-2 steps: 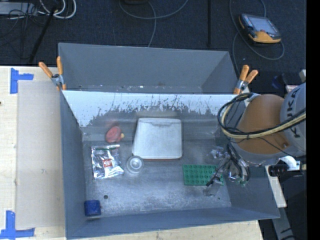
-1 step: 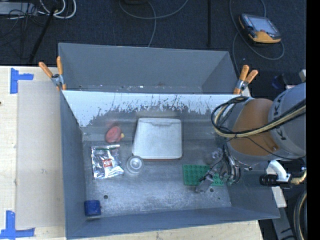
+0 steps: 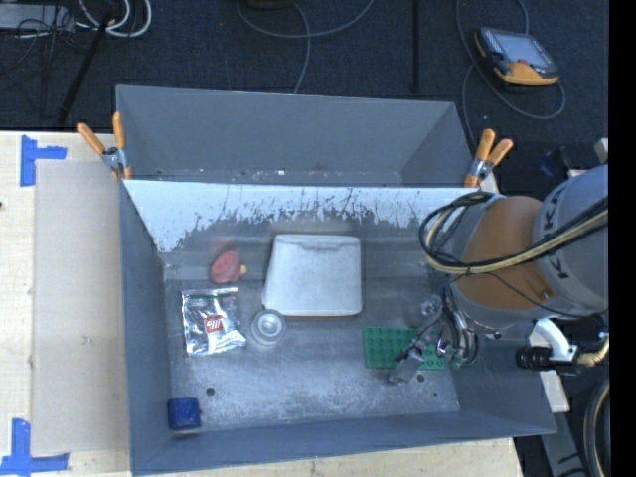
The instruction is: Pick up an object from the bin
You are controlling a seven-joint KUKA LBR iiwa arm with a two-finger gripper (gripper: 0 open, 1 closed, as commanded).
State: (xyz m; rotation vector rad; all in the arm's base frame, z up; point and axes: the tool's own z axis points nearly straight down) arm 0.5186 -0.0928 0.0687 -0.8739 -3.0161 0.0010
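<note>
Dark gripper (image 3: 409,364) low at 4 o'clock of bin floor, over right edge of green studded plate (image 3: 384,346); open or closed, can't tell tbh. Pale square tray (image 3: 313,274) at plate's 11. Clear round cap (image 3: 266,326) and foil packet (image 3: 212,323) at 9, red lump (image 3: 227,264) at 10, blue block (image 3: 184,413) at 8. Grey bin (image 3: 298,137) floor scuffed, speckled. Dark carpet (image 3: 348,53) with cables (image 3: 124,8) at 12.

One overhead camera, set slightly to one side, looks down into the grey metal bin (image 3: 288,137), close enough that its walls nearly span the view; the robot arm (image 3: 507,256) enters over the bin's right edge.
</note>
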